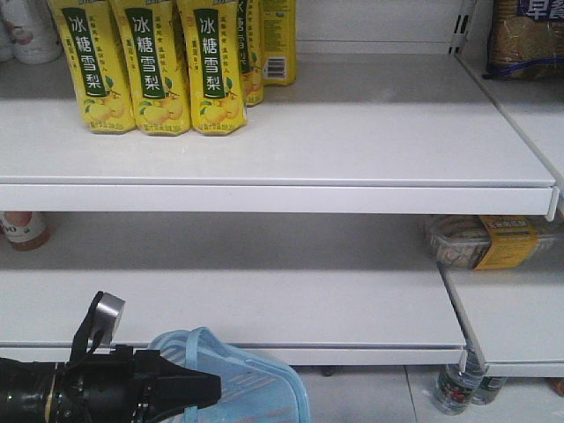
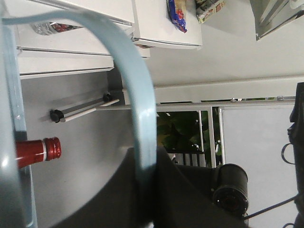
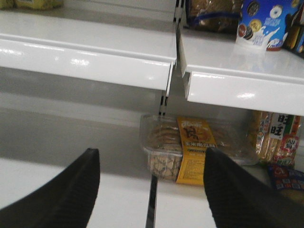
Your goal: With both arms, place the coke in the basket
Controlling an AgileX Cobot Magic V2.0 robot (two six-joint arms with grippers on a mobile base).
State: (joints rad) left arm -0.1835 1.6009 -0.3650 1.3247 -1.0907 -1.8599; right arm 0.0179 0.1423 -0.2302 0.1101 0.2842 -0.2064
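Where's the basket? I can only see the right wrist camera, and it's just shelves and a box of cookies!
Observer: The front view shows the blue basket low on the left, below the shelves.
Operator: Who's holding it?
Observer: The left pincer. In the left wrist view the basket's handle runs right into it.
Operator: Is the coke inside?
Observer: I see no can anywhere. Only a red-capped bottle neck shows past the basket's edge in the left wrist view.
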